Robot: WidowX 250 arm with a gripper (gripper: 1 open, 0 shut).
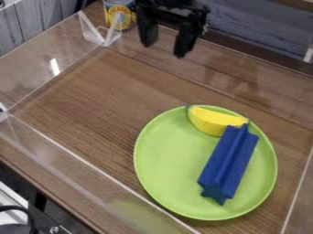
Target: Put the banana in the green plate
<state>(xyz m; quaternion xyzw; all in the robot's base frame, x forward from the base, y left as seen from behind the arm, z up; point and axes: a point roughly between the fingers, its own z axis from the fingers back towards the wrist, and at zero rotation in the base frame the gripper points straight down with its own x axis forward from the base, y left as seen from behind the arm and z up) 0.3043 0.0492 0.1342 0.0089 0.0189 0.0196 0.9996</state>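
The small yellow banana [214,119] lies on the green plate [166,160], near the plate's far rim. A long blue ridged block [229,163] lies on the plate too, its far end touching the banana. My gripper [167,38] hangs open and empty over the back of the table, well behind and to the left of the plate, with its dark fingers [188,41] pointing down.
A yellow printed cup [117,13] stands at the back just left of the gripper. Clear plastic walls [49,64] ring the wooden table [110,101] on the left, front and right.
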